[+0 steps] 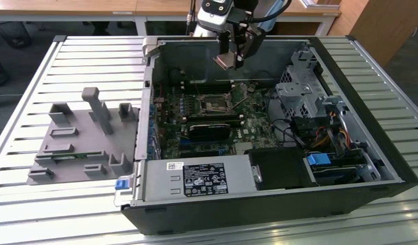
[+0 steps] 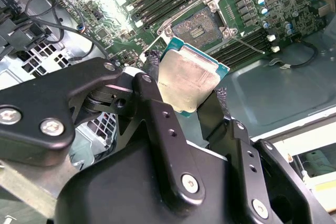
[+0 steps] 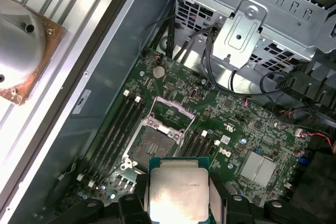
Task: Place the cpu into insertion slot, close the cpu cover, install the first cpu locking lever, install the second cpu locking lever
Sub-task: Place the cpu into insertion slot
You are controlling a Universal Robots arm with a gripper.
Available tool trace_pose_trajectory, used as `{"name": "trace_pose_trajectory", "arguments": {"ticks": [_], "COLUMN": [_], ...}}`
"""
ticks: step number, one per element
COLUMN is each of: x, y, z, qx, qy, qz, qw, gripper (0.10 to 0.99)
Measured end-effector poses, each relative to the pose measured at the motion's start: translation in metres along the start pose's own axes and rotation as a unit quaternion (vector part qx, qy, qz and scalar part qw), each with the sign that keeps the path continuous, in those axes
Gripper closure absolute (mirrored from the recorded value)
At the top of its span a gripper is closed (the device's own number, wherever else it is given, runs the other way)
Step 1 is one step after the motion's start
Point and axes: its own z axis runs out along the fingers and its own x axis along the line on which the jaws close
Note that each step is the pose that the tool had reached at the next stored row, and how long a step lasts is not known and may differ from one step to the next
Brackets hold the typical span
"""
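My gripper (image 1: 229, 61) hangs over the back of the open computer case, shut on the cpu (image 1: 224, 62). In both wrist views the cpu (image 2: 188, 80) (image 3: 177, 192) is a silvery-grey square with a green edge, held tilted between the two black fingers (image 2: 152, 62). The insertion slot (image 3: 152, 148) (image 2: 202, 24) (image 1: 214, 102) lies bare on the green board, below and a little ahead of the chip. The cpu cover (image 3: 168, 103) stands swung up at the slot's edge toward the drive cage. A thin wire lever (image 2: 247, 44) sticks out beside the socket.
Long black memory slots (image 3: 118, 124) flank the socket. A metal drive cage (image 1: 300, 94) and cables (image 1: 324, 135) fill the case at the exterior view's right. The power supply (image 1: 198, 178) sits at the front. A black card (image 1: 210, 130) lies mid-board. A grey fixture (image 1: 82, 138) stands outside the case.
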Motion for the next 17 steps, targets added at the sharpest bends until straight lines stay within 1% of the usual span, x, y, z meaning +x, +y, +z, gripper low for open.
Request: {"name": "trace_pose_trajectory", "arguments": {"ticks": [17], "x": [-0.0001], "y": [-0.0003], "z": [0.0038], "qx": [-0.0001], "qy": [-0.0001], "qz": [0.001], "qw": [1.0000], "gripper": [0.545]}}
